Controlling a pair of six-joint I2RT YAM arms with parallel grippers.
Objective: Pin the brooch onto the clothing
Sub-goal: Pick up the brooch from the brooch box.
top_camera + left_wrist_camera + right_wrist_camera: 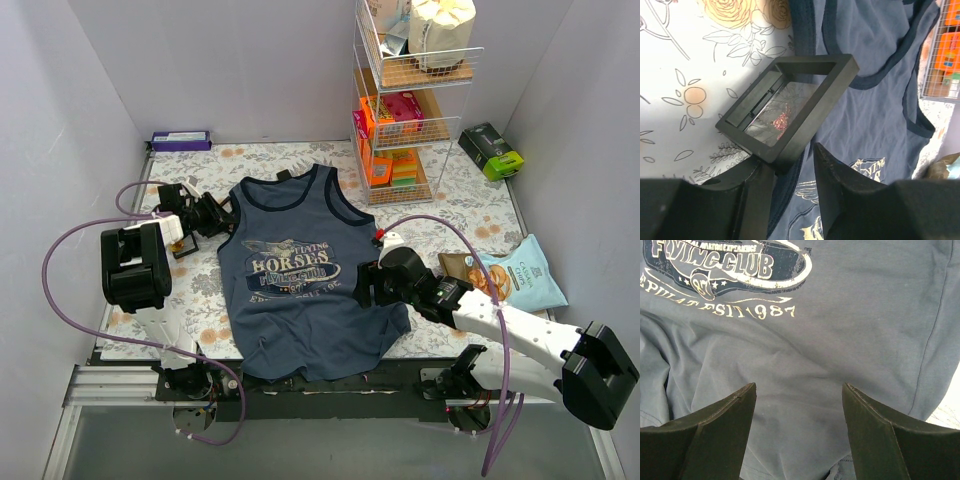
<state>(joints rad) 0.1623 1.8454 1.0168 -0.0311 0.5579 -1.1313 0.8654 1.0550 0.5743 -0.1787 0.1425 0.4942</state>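
**Brooch in its case at the shirt's left edge**

The tank top (pixel 300 300) lies flat in the middle of the table (pixel 470 215), neck toward the top of the frame and hem at the near edge. White walls (pixel 250 60) close off the left, back and right sides. Bare floral strips run along the left and right and across the back.

The wire shelf (pixel 410 100) stands at upper right, just beside the shirt's shoulder strap. It has three loaded tiers. One green box (pixel 492 150) lies to its right, one pale snack bag (pixel 525 275) at mid right, and one purple box (pixel 181 140) against the back wall at upper left.

The left hand (pixel 790 157) is clamped on the lower corner of one black display case (pixel 810 63). The case is tilted over the shirt's left armhole, with the single pink brooch (pixel 781 121) inside.

The right hand (pixel 797 390) hangs over the shirt's lower right below the print, fingers wide apart and gripping nothing.
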